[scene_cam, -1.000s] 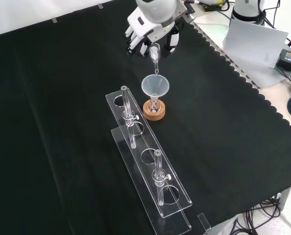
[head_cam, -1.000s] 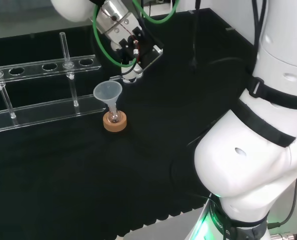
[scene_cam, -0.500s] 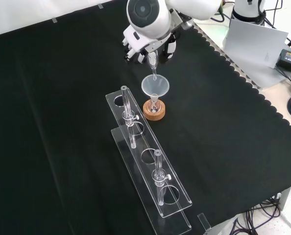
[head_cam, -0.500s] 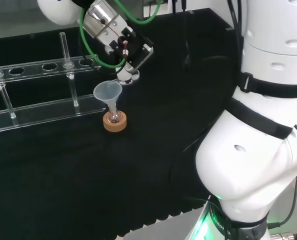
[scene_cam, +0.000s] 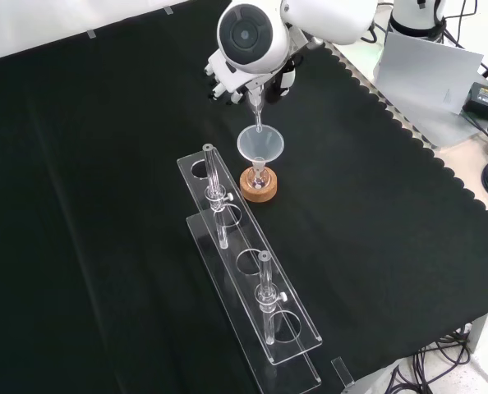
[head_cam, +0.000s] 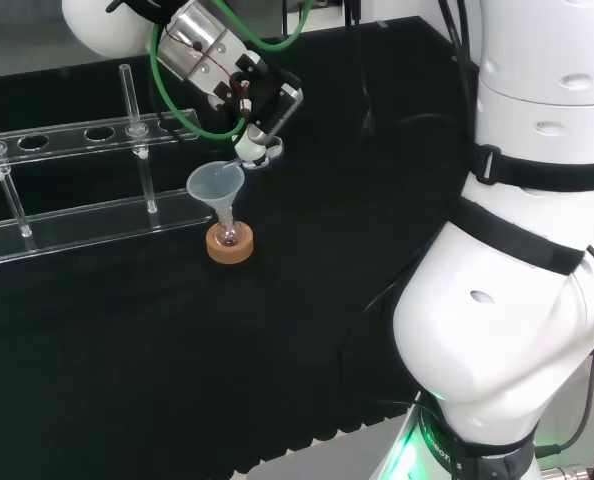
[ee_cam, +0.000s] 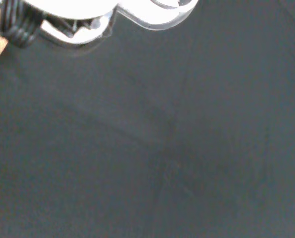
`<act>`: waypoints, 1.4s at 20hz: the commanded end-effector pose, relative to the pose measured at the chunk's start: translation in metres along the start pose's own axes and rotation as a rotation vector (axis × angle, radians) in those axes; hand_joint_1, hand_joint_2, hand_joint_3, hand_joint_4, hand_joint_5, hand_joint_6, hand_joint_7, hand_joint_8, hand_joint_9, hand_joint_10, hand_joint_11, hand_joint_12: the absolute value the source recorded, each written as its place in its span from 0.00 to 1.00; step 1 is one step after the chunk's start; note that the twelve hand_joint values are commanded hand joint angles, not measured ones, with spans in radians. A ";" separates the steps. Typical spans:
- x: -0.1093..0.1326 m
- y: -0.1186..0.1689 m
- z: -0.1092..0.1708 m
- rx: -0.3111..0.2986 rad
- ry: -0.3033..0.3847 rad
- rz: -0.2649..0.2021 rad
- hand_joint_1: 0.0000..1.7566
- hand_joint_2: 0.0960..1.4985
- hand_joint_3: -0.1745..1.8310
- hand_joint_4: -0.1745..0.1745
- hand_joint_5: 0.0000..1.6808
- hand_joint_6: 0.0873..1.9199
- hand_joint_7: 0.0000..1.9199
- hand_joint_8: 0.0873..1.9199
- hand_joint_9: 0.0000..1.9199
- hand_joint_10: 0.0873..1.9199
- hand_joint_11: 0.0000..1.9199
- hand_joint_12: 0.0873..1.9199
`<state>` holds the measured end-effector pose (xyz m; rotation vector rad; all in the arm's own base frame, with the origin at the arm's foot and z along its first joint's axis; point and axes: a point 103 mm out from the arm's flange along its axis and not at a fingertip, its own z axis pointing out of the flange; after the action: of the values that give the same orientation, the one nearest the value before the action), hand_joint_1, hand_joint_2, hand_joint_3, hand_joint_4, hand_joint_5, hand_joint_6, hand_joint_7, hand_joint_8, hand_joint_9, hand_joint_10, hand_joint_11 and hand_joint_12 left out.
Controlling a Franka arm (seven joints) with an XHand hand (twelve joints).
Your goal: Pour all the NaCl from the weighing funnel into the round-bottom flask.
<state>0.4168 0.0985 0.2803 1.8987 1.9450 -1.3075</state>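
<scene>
Above the funnel (scene_cam: 260, 145), front view: hand (scene_cam: 227, 75) at 12 o'clock of it, fingers curled round the weighing funnel (scene_cam: 255, 109), spout tipped down into the funnel's mouth. Funnel sits in round-bottom flask (scene_cam: 258, 177) on cork ring (scene_cam: 258, 190). Clear rack (scene_cam: 248, 275) toward 7 o'clock, just beside.

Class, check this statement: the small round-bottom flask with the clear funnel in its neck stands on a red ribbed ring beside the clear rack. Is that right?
Not quite. The stand under the round-bottom flask is a cork ring, tan in colour, not a red ribbed one; the front view shows it. The rest holds: the clear funnel sits in the flask's neck, beside the clear rack.
</scene>
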 end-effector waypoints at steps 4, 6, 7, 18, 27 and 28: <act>0.003 -0.004 -0.007 0.000 -0.050 0.005 0.65 0.37 0.42 1.00 0.81 0.24 0.24 0.27 0.43 0.16 0.31 0.61; 0.003 -0.004 -0.007 0.000 -0.066 0.001 0.65 0.37 0.42 1.00 0.81 0.24 0.24 0.27 0.43 0.16 0.31 0.61; 0.003 -0.004 -0.007 0.002 -0.070 0.000 0.65 0.37 0.42 1.00 0.81 0.24 0.24 0.27 0.43 0.16 0.31 0.61; 0.001 -0.007 -0.011 0.022 -0.119 0.019 0.65 0.37 0.42 1.00 0.81 0.24 0.24 0.27 0.42 0.16 0.31 0.61; -0.002 -0.006 -0.010 0.044 -0.156 0.029 0.65 0.37 0.42 1.00 0.81 0.24 0.23 0.27 0.42 0.16 0.31 0.61; -0.002 -0.007 -0.010 0.046 -0.162 0.031 0.65 0.37 0.42 1.00 0.81 0.24 0.23 0.27 0.42 0.16 0.31 0.61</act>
<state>0.4162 0.1047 0.2905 1.7854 1.8321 -1.4471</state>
